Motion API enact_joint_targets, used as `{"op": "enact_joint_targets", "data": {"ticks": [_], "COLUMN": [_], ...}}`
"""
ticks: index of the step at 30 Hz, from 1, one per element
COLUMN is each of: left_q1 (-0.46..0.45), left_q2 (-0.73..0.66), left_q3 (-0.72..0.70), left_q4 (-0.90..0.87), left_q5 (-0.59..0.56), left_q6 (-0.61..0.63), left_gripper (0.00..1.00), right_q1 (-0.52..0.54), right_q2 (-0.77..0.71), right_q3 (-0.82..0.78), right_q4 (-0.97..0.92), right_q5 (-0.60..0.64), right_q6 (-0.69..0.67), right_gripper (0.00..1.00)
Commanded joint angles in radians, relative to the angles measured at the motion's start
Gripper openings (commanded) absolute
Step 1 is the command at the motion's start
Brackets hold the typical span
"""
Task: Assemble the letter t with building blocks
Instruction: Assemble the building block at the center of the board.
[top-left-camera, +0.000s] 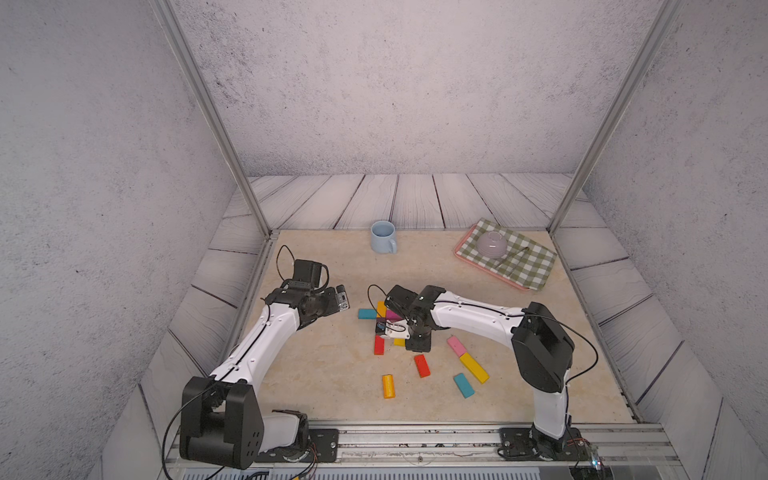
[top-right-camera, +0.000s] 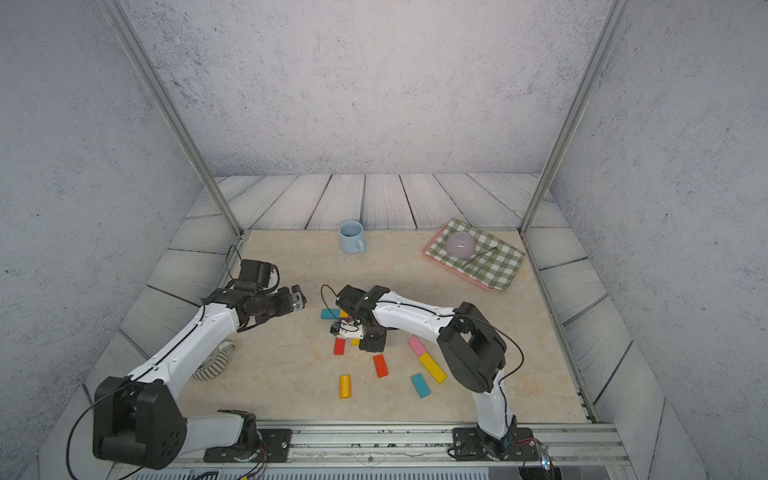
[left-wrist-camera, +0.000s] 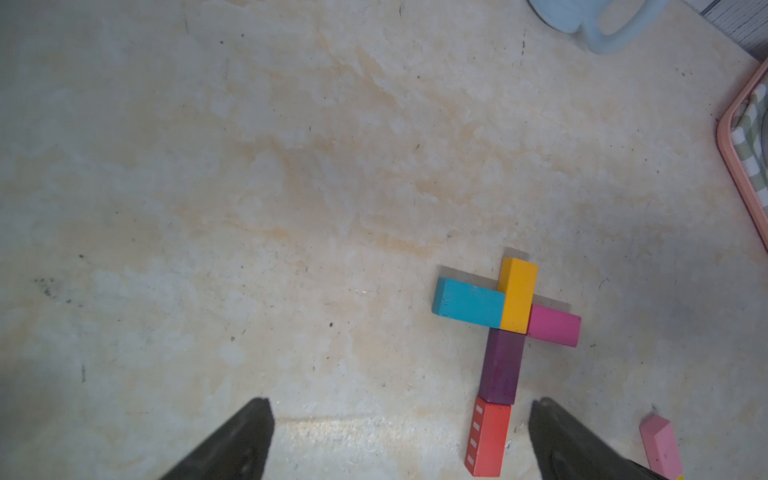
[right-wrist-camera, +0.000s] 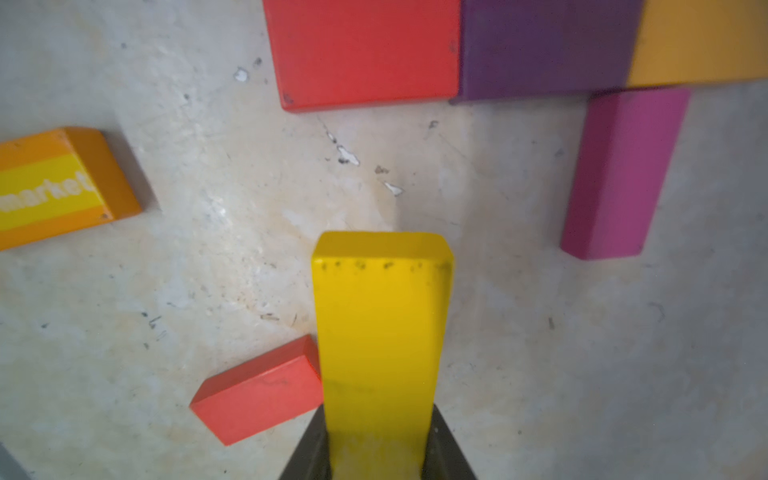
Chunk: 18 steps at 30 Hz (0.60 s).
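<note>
Top views: right gripper (top-left-camera: 400, 338) points down at the counter (top-left-camera: 324, 374), fingers closed on a yellow block (top-left-camera: 399, 342) that sits just beside the red block (top-left-camera: 378, 345) at the foot of the build. The build is mid-counter: teal block (top-left-camera: 366, 313), amber block (top-left-camera: 381, 308), magenta block (top-left-camera: 392, 314), partly hidden under the right wrist. Left gripper (top-left-camera: 341, 297) is off to the build's left, apart from it. Loose blocks nearer the front: second red (top-right-camera: 380, 365), orange block (top-right-camera: 345, 386), pink block (top-right-camera: 416, 345) end to end with a long yellow (top-right-camera: 432, 368), second teal (top-right-camera: 420, 385). Mug (top-left-camera: 383, 237) and tray (top-left-camera: 457, 250) at the back. Left wrist: fingers (left-wrist-camera: 249, 440) spread wide, gripping nothing. Ahead, amber (left-wrist-camera: 517, 295), purple block (left-wrist-camera: 500, 365) and red (left-wrist-camera: 488, 440) lie in one line end to end; teal (left-wrist-camera: 469, 301) and magenta (left-wrist-camera: 552, 326) butt against amber's two long sides. Pink (left-wrist-camera: 660, 444) shows at the frame edge. Right wrist: fingers (right-wrist-camera: 309, 453) clamp the yellow block's (right-wrist-camera: 380, 332) near end and the block sticks out ahead; can't tell whether its far end touches the counter. Red, purple and amber run in a row beyond it, magenta (right-wrist-camera: 623, 170) branching off. Orange block (right-wrist-camera: 62, 187) reads "market". Second red (right-wrist-camera: 257, 390) lies near the yellow.
</note>
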Motion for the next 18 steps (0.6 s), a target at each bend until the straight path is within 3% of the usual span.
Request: {"op": "enact_joint_targets", "data": {"ticks": [1, 18], "left_q1": [0.010, 0.011], "left_q2": [-0.004, 0.003], "left_q3": [-0.009, -0.007], "left_q4": [0.005, 0.007], "left_q5": [0.004, 0.018], "left_q6": [-0.002, 0.001], "left_gripper": [1.00, 0.99], "right_q1": [-0.006, -0.007], "right_q2": [0.041, 0.129], "right_q3": [0.031, 0.110], "right_q4": [0.008, -0.005], "right_q5": [-0.024, -0.083], "right_q6": [-0.080, -0.068], "right_gripper": [0.24, 0.24]}}
